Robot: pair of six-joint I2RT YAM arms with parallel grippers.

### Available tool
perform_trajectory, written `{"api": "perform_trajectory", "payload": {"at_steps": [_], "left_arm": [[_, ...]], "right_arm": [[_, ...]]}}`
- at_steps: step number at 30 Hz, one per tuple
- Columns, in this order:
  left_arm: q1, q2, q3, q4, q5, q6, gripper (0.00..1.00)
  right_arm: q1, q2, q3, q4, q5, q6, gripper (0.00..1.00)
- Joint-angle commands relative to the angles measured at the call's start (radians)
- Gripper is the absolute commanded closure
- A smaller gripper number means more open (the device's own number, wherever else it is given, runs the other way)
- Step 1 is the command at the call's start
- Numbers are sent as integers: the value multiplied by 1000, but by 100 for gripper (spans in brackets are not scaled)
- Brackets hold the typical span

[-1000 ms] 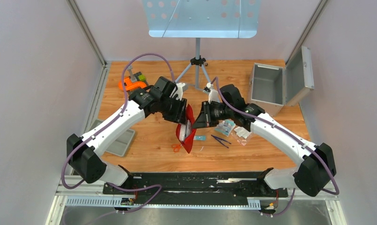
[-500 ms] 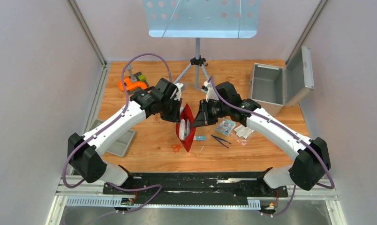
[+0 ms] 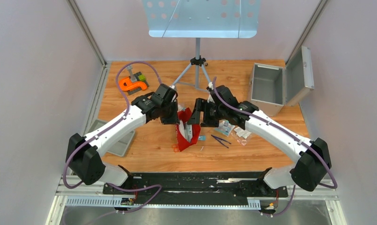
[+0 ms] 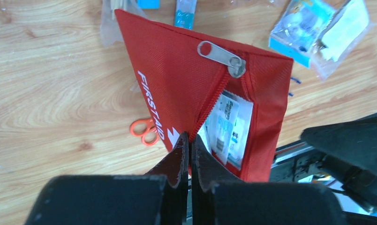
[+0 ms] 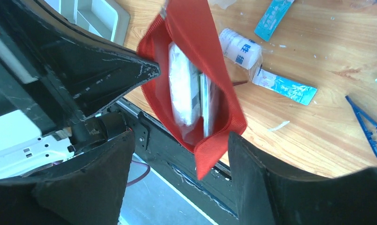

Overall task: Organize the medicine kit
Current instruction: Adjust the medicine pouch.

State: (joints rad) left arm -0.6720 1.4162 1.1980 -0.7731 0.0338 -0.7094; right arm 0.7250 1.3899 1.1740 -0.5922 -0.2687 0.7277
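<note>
The medicine kit (image 3: 267, 86), a silver-grey case, stands open at the back right with its lid (image 3: 300, 75) swung out. A red first-aid pouch (image 3: 185, 132) hangs unzipped between the arms. My left gripper (image 4: 190, 140) is shut on the pouch's edge beside the zipper teeth, and the zipper pull (image 4: 222, 57) sits at the far end. My right gripper (image 5: 181, 138) is open, with the pouch's (image 5: 189, 23) lower corner hanging loose between its fingers. Packets (image 5: 182, 84) show inside the pouch.
Orange scissors (image 4: 147, 132), a white bottle (image 5: 240, 49), a teal sachet (image 5: 285, 86), blue tweezers (image 3: 221, 140) and small packets (image 3: 243, 132) lie on the wood around the pouch. A grey tray (image 3: 123, 143) sits at the left edge. A tripod stand (image 3: 197, 65) and an orange tool (image 3: 131, 84) are at the back.
My left gripper has closed on the pouch's edge and my right gripper has opened, letting the pouch go. Both wrists have dropped lower and the pouch has sagged towards the table.
</note>
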Motion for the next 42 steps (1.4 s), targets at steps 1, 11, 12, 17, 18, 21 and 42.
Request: {"api": "perform_trajectory", "payload": {"at_steps": [1, 11, 12, 17, 18, 21, 42], "left_arm": [[1, -65, 16, 95, 5, -75, 100], [41, -105, 19, 127, 97, -100, 100], [42, -108, 20, 133, 101, -105, 100], [44, -130, 29, 137, 106, -108, 100], [45, -136, 31, 136, 106, -108, 100], [45, -147, 33, 134, 103, -110, 100], [67, -164, 80, 27, 57, 8, 56]], "right_arm": [[17, -65, -53, 29, 89, 112, 30], [-6, -202, -230, 197, 36, 198, 40], [-9, -203, -236, 198, 30, 203, 40], [-22, -193, -254, 218, 16, 227, 46], [-23, -190, -251, 220, 18, 228, 50], [-24, -177, -241, 223, 16, 224, 61], [-50, -24, 1, 86, -99, -211, 100]]}}
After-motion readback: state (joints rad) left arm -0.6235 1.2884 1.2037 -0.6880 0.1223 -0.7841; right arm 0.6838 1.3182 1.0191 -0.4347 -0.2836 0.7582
